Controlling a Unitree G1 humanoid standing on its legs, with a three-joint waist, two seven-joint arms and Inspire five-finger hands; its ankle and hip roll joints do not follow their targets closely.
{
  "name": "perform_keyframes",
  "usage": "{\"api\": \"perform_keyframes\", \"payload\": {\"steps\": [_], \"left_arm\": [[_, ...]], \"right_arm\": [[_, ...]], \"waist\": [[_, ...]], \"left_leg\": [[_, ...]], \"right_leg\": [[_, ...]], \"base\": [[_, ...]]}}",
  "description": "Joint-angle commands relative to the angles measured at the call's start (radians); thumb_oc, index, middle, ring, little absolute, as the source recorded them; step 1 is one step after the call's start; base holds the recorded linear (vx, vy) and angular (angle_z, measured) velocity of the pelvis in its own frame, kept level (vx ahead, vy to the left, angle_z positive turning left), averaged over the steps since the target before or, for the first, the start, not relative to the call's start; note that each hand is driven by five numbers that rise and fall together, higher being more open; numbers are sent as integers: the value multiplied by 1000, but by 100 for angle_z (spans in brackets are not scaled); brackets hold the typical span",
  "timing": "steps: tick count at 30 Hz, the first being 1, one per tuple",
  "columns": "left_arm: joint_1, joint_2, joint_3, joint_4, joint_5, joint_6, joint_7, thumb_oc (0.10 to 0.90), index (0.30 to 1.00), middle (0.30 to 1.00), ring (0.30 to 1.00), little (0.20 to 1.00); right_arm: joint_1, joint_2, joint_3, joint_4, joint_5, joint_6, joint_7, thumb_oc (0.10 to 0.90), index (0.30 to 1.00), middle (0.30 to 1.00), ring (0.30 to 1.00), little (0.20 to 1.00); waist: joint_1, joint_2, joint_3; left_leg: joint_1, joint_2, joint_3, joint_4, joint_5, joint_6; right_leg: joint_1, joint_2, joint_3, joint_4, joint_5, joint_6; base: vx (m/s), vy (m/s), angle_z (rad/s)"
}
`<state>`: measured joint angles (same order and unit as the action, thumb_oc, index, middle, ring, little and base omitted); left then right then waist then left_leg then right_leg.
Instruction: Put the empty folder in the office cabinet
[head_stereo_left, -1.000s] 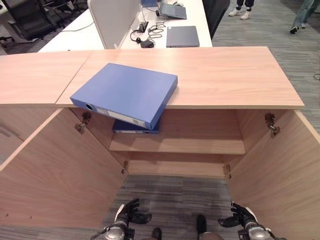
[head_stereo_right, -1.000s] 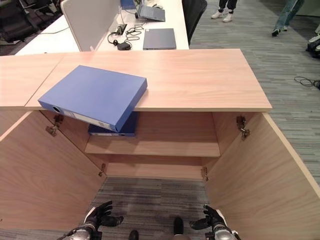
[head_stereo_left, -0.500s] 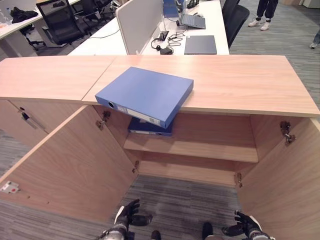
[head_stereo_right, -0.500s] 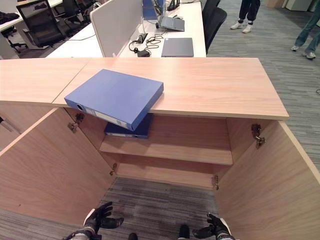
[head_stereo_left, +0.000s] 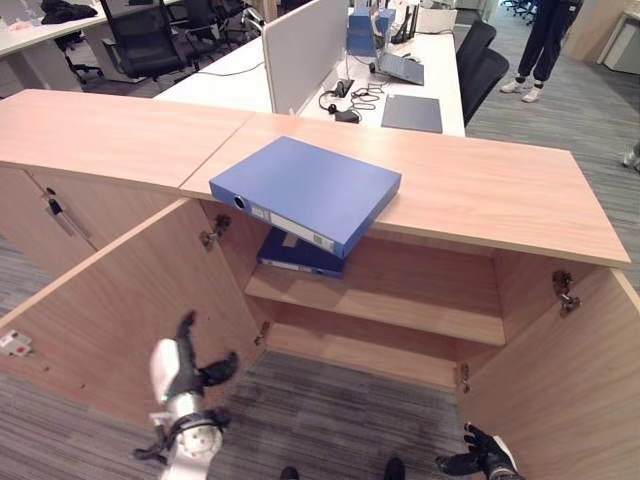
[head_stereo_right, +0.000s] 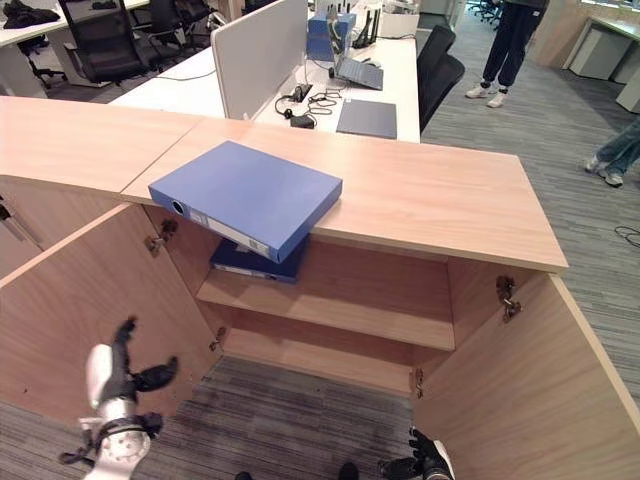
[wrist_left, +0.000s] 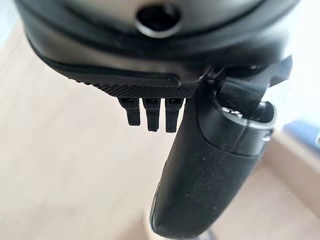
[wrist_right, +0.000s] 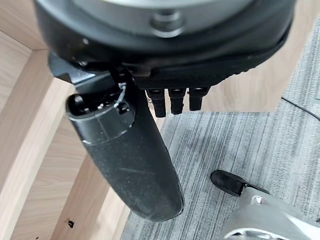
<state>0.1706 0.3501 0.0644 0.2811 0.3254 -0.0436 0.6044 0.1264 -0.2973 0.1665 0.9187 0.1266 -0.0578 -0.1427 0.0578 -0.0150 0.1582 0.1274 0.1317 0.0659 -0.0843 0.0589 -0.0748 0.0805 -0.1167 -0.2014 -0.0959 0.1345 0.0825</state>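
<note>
A blue folder (head_stereo_left: 308, 190) lies flat on the wooden cabinet top (head_stereo_left: 500, 190), one corner jutting over the front edge above the open cabinet. A second blue folder (head_stereo_left: 297, 254) rests on the upper shelf (head_stereo_left: 400, 305) inside, at its left end. My left hand (head_stereo_left: 178, 365) is raised in front of the open left door (head_stereo_left: 120, 310), fingers straight and thumb spread, holding nothing. My right hand (head_stereo_left: 480, 460) hangs low by the right door (head_stereo_left: 560, 390), fingers relaxed and empty. Both hands are well below and apart from the folders.
Both cabinet doors stand wide open, leaving carpet (head_stereo_left: 340, 420) between them. A lower shelf (head_stereo_left: 370, 350) sits under the upper one. Behind the cabinet is a desk (head_stereo_left: 400, 90) with a laptop, cables and a partition. People's legs (head_stereo_right: 510, 50) stand at the back right.
My left hand has risen from hanging low to beside the left door. The camera has tilted up and shifted, showing more of the room behind. The folders have not moved.
</note>
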Motion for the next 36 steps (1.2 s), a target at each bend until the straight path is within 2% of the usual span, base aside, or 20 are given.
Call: {"api": "perform_keyframes", "payload": {"steps": [1, 7, 11, 13, 18, 23, 36], "left_arm": [[-133, 148, 50, -106, 191, -1, 134, 800, 900, 900, 900, 900], [-186, 306, 88, -170, 376, 54, 131, 800, 900, 900, 900, 900], [-223, 370, 87, -199, 421, 47, 112, 800, 900, 900, 900, 900], [-265, 457, 63, -213, 464, 33, 75, 800, 900, 900, 900, 900], [-308, 565, 28, -224, 510, 18, 38, 800, 900, 900, 900, 900], [-367, 595, -33, -213, 502, -10, 0, 800, 900, 900, 900, 900], [-530, 592, -213, -126, 456, -46, -78, 800, 900, 900, 900, 900]], "right_arm": [[-73, -16, 3, 9, 30, -61, -21, 800, 900, 900, 900, 900], [-63, -27, 13, 13, 36, -62, 9, 800, 900, 900, 900, 900], [-59, -36, 20, 8, 31, -63, 24, 800, 900, 900, 900, 900], [-60, -50, 24, 11, 28, -66, 35, 800, 900, 900, 900, 900], [-54, -66, 35, 5, 21, -70, 48, 800, 900, 900, 900, 900], [-49, -68, 37, 16, 15, -65, 50, 800, 900, 900, 900, 900], [-40, -74, 39, 26, 7, -57, 52, 800, 900, 900, 900, 900]], "waist": [[-1, -20, 10], [-19, -3, -4], [-29, 3, -11], [-42, 13, -15], [-60, 24, -26], [-76, 32, -31], [-110, 35, -34]], "left_leg": [[26, 4, 7, 8, -73, -50], [37, -1, 0, 3, -81, -50], [42, -1, 3, 1, -84, -52], [38, -3, 5, -1, -75, -51], [48, -4, 12, -3, -88, -53], [53, -4, 23, -3, -91, -53], [59, -8, 41, -3, -99, -51]], "right_leg": [[111, -41, 24, 18, -182, 80], [112, -45, 27, 24, -185, 81], [111, -49, 31, 29, -189, 83], [100, -50, 35, 35, -180, 85], [101, -50, 44, 33, -187, 91], [99, -51, 50, 29, -187, 95], [94, -52, 65, 25, -179, 100]], "base": [[46, 17, 4], [37, 9, 5], [16, 4, 1], [0, 0, 0], [38, 7, -2], [0, 0, 0], [6, 5, -4]]}}
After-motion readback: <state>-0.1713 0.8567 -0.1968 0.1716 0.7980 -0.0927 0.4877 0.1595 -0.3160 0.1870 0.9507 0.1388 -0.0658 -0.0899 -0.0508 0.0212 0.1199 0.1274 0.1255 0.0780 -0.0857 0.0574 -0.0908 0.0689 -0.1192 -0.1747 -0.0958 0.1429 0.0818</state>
